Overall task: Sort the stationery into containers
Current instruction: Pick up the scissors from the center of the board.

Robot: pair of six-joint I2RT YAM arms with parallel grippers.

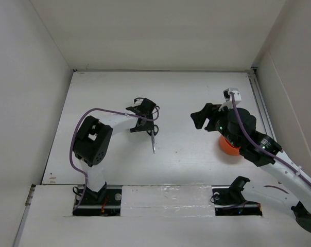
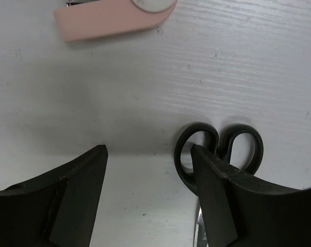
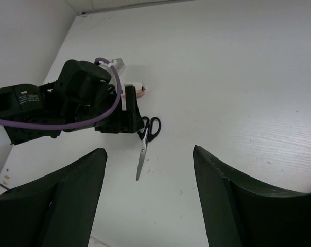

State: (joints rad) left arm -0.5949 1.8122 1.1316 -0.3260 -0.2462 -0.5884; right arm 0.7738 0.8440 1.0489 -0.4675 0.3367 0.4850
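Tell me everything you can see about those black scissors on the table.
The scissors have two glossy black handle loops, plastic by the look of them, and slim grey metal blades that are shut together. They lie flat on the white table, loops toward the far side and tip pointing back toward the robot's bases. The left claw hangs open at the handle end, one finger in front of a loop; whether it touches them cannot be told.
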